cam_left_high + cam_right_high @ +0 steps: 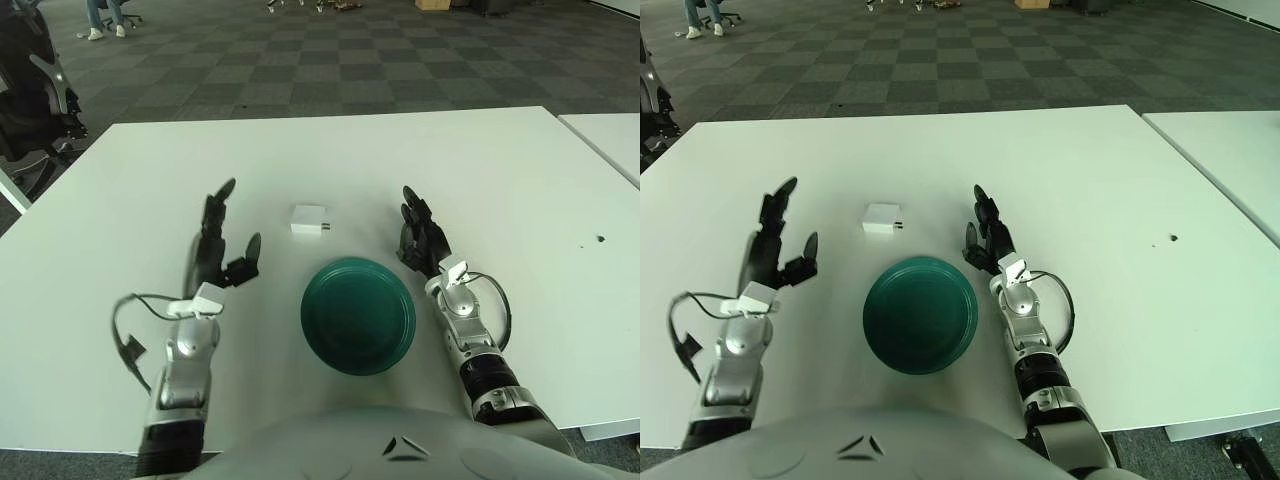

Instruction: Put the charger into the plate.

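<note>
Left hand: fingers spread, nothing held.
Right hand: fingers spread, nothing held.
Charger: untouched on worktop, behind plate.

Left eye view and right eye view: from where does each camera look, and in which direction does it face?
Left eye view: on the head, facing forward and down at the white table; shows left hand, right hand, both forearms.
Right eye view: beside it, same direction; the scene sits further left.
Shared: white charger beyond the green plate, both hands open.
</note>
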Robot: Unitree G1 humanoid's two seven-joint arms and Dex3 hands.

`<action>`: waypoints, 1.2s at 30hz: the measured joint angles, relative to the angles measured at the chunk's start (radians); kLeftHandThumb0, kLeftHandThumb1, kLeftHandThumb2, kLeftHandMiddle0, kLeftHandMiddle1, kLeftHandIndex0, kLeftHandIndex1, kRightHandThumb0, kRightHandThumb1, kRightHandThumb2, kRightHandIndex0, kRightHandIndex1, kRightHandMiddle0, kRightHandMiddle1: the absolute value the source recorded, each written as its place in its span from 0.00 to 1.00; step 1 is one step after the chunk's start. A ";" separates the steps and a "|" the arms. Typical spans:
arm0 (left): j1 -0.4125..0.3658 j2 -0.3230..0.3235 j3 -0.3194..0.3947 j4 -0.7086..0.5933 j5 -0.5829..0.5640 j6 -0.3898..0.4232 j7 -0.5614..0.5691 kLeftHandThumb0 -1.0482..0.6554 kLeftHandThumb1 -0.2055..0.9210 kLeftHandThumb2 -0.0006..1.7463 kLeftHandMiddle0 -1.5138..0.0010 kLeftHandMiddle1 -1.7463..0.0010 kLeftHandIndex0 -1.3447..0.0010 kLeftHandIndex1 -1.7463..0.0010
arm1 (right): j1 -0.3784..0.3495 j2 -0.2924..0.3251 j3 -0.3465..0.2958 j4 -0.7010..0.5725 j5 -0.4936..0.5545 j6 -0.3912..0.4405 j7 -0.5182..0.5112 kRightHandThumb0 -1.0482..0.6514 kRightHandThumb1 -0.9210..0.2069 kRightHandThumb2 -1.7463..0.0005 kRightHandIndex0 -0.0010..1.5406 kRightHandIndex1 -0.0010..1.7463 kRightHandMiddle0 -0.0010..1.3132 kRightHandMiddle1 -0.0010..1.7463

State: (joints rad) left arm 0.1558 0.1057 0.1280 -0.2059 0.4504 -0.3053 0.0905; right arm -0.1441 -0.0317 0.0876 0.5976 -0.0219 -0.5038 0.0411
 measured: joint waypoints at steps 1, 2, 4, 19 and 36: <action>-0.015 0.003 0.001 -0.023 0.017 0.021 0.000 0.13 1.00 0.45 0.74 0.94 1.00 0.46 | -0.006 0.001 0.000 0.009 0.000 -0.002 0.001 0.07 0.00 0.43 0.01 0.00 0.00 0.03; -0.032 0.005 0.001 -0.044 0.033 0.039 0.000 0.12 1.00 0.45 0.74 0.94 1.00 0.45 | -0.013 0.001 -0.001 0.019 0.000 -0.004 0.001 0.07 0.00 0.44 0.01 0.00 0.00 0.03; -0.070 0.012 -0.002 -0.067 0.061 0.073 -0.002 0.11 1.00 0.45 0.74 0.95 1.00 0.44 | -0.024 0.002 -0.001 0.034 0.000 -0.007 0.001 0.07 0.00 0.44 0.01 0.00 0.00 0.03; -0.430 0.229 -0.128 0.213 0.245 0.121 -0.051 0.01 1.00 0.40 0.77 0.96 1.00 0.40 | -0.075 0.009 0.005 0.115 -0.028 -0.012 -0.023 0.08 0.00 0.45 0.02 0.01 0.00 0.02; -0.626 0.331 -0.412 0.566 0.358 0.018 -0.206 0.00 1.00 0.29 0.85 1.00 1.00 0.41 | -0.074 0.002 0.038 0.103 -0.066 -0.001 -0.021 0.09 0.00 0.46 0.05 0.01 0.01 0.05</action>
State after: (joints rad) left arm -0.4702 0.4369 -0.2844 0.3598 0.8087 -0.2872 -0.1157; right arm -0.2185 -0.0302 0.1252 0.7005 -0.0881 -0.5049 0.0196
